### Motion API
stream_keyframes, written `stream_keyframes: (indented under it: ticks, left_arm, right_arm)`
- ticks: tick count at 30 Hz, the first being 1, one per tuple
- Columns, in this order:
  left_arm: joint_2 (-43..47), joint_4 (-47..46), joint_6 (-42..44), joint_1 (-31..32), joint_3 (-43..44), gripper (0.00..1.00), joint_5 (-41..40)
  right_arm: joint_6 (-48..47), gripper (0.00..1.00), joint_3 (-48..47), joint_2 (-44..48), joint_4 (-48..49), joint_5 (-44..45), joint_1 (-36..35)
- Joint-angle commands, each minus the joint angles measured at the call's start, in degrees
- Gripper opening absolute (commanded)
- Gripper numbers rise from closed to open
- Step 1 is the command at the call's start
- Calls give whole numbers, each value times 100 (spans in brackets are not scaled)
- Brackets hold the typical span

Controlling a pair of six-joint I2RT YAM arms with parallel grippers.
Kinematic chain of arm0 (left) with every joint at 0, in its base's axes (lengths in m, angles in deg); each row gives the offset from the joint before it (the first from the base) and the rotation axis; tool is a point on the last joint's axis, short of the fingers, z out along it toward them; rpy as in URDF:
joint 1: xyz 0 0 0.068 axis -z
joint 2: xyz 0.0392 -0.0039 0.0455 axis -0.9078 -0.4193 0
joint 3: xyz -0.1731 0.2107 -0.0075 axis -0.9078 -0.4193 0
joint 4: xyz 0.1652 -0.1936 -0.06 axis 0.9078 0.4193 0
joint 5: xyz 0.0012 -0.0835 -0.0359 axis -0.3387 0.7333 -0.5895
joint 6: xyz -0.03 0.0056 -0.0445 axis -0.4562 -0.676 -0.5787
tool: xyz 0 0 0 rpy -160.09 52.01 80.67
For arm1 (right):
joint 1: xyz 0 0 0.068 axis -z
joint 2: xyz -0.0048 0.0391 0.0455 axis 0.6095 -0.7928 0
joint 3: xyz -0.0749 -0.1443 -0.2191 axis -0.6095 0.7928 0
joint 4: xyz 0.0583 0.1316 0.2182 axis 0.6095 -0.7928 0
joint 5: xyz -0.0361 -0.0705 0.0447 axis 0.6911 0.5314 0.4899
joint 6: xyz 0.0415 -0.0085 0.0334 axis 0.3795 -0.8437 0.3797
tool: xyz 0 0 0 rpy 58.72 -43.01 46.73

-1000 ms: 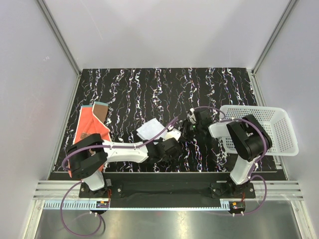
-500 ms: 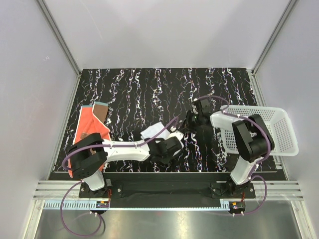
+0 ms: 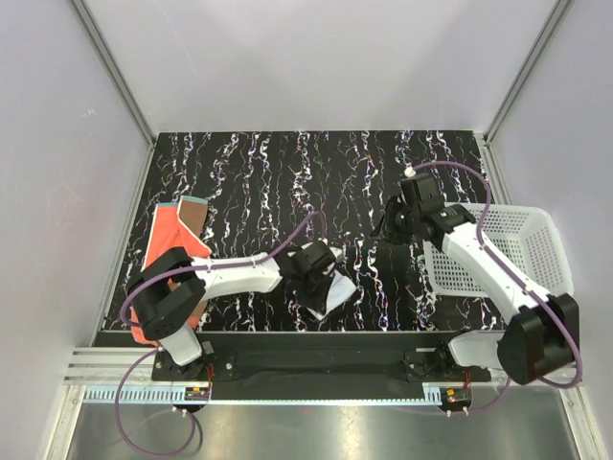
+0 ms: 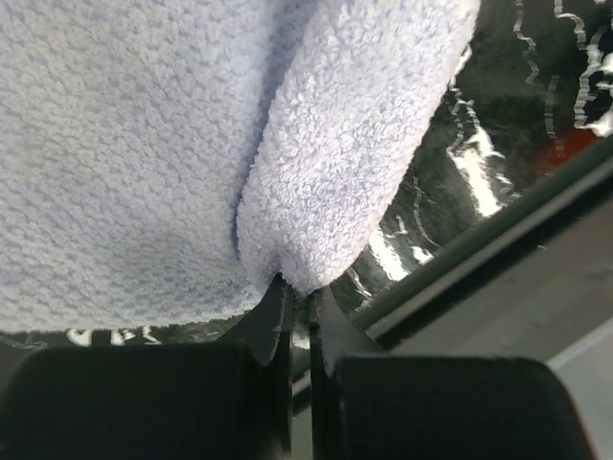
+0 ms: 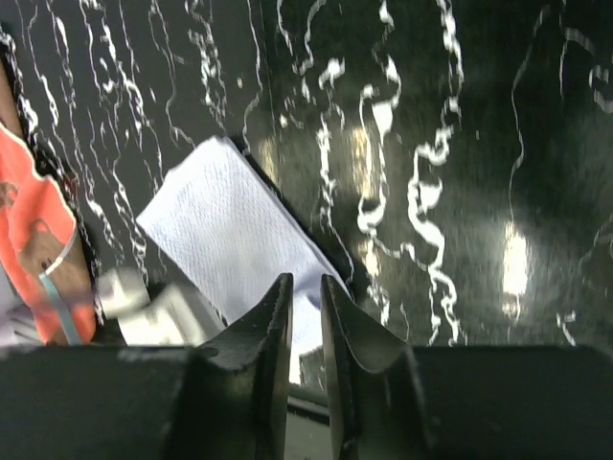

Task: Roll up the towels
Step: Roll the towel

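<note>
The white towel [image 3: 334,293] lies bunched near the front edge of the table, and my left gripper [image 3: 322,278] is shut on it. In the left wrist view its fleecy cloth [image 4: 172,153] fills the top, folded over into a thick lobe, with my left gripper [image 4: 299,290] pinching its lower edge. My right gripper [image 3: 391,236] hovers over bare table to the right of it, apart from the cloth. Its jaws [image 5: 305,280] stand a little open with nothing between them, and the white towel [image 5: 225,225] shows beyond. The orange towel [image 3: 170,241] lies flat at the left edge, one brownish corner folded over.
A white perforated basket [image 3: 536,251] stands at the right edge of the table, beside my right arm. The dark marbled tabletop [image 3: 287,182] stretches toward the back. The black front rail [image 4: 479,240] runs close to the white towel.
My left gripper has pulled the white towel right and toward the front edge. The right gripper has opened slightly and drawn away to the right and back from the towel.
</note>
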Motion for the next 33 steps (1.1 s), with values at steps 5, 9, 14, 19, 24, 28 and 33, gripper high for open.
stream_keyframes:
  ticks: [5, 9, 14, 19, 24, 28, 33]
  left_arm:
    - [344, -526, -495, -794, -361, 0, 1973]
    - [318, -780, -732, -1094, -431, 0, 2621]
    - [195, -1360, -1207, -1471, -668, 0, 3282]
    - [142, -1650, -1408, -1639, -791, 0, 3608]
    - [160, -2318, -1760, -1815, -1107, 0, 3932]
    - [98, -2767, -2016, -1885, -1266, 0, 4135]
    - [151, -2767, -1998, -1920, -1319, 0, 4101]
  right_arm:
    - [433, 32, 1112, 1253, 281, -1017, -4]
    - [557, 36, 1508, 1667, 571, -1274, -354]
    - [846, 49, 2061, 1703, 992, -940, -1031]
    - [1049, 61, 2186, 1247, 1477, -738, -1550]
    - [1172, 67, 2071, 781, 1608, -386, -1814]
    - [1243, 71, 2063, 543, 1819, -333, -1867]
    - [1216, 73, 1852, 60, 1793, -201, -1893]
